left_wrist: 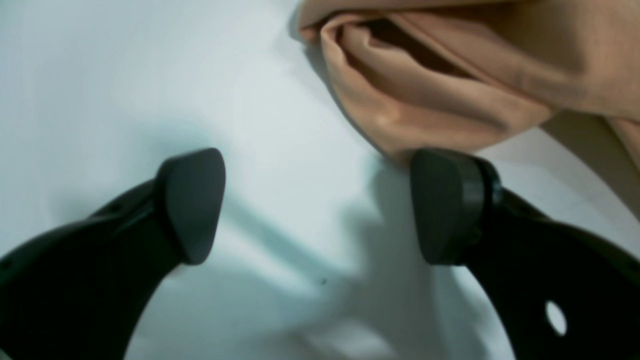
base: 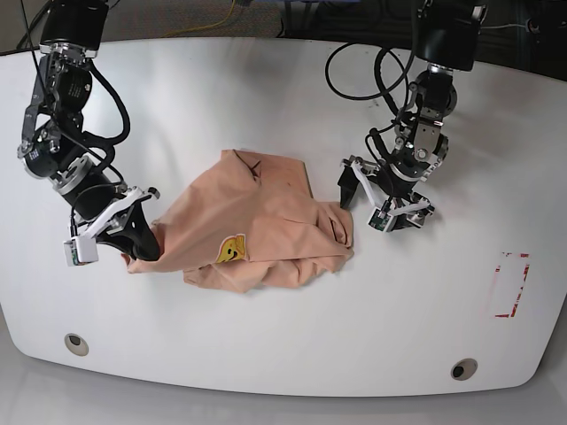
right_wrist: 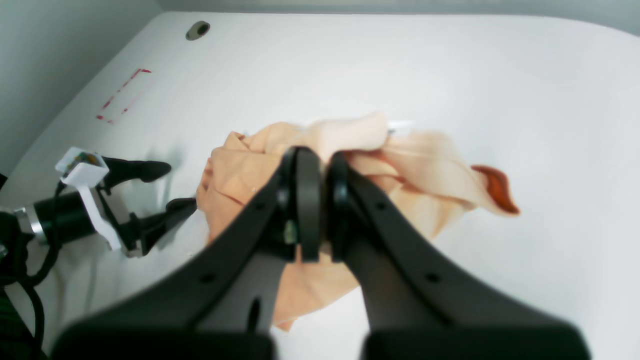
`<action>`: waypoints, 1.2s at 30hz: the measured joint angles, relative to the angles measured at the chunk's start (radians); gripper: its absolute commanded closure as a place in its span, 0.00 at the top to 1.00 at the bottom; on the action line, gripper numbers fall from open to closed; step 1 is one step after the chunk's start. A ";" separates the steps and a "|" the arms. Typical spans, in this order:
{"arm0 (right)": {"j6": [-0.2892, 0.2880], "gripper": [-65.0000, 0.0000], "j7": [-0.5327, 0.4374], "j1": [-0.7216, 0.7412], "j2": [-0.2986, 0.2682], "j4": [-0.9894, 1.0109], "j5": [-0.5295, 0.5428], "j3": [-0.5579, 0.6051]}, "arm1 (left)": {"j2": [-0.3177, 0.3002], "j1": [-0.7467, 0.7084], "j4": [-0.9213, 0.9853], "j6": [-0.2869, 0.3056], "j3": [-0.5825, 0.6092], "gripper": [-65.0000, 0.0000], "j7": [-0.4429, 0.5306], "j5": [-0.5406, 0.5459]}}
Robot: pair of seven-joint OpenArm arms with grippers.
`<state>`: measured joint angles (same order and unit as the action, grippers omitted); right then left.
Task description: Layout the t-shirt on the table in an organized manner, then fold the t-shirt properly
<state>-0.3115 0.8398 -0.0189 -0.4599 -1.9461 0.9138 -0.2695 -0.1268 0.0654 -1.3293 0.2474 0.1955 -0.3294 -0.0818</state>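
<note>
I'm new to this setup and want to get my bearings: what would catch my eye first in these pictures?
A crumpled peach-pink cotton t-shirt with a small yellow smiley print lies bunched in the middle of the large white table. The right gripper, on the base view's left, has its jaws shut on the shirt's edge. The left gripper stands with jaws wide open beside the opposite edge, one jaw right at the cloth.

Beyond the far edge, base view: dark floor strip w/ black cables (base: pixel 354 75) and a yellow cable (base: pixel 232 12). Right wrist view: plain pale grey wall (right_wrist: pixel 65 55) on the left, running along the far side too. Light even, soft shadows.
</note>
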 measured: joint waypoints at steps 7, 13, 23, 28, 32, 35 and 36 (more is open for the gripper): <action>0.000 0.00 0.001 -0.002 0.000 0.003 0.000 0.000 | 0.001 0.020 0.006 0.000 0.066 0.86 -0.014 -0.008; 0.000 0.00 0.002 -0.002 0.000 0.003 0.000 0.000 | 0.002 0.021 0.005 -0.003 0.126 0.86 -0.006 -0.004; 0.000 0.00 0.002 -0.002 0.002 0.003 0.000 0.000 | 0.002 -0.031 -0.077 0.068 0.134 0.86 -0.037 -0.011; 0.000 0.00 0.001 -0.007 0.002 0.003 0.000 0.000 | 0.001 -0.027 -0.081 0.068 0.126 0.86 -0.040 -0.012; 0.000 0.00 0.000 -0.021 0.002 0.003 0.001 -0.002 | 0.002 -0.014 -0.045 0.067 0.125 0.86 -0.019 -0.003; 0.000 0.00 0.002 -0.023 0.002 0.003 0.000 -0.002 | 0.002 0.003 -0.019 0.067 0.131 0.86 -0.006 0.007; 0.000 0.00 0.002 -0.024 0.002 0.003 0.001 -0.002 | 0.003 0.012 -0.011 0.068 0.133 0.86 -0.006 0.007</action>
<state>-0.3119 0.8417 -0.0425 -0.4576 -1.9430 0.9146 -0.2714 -0.1242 0.0776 -1.3399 0.3149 0.3283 -0.3351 -0.0750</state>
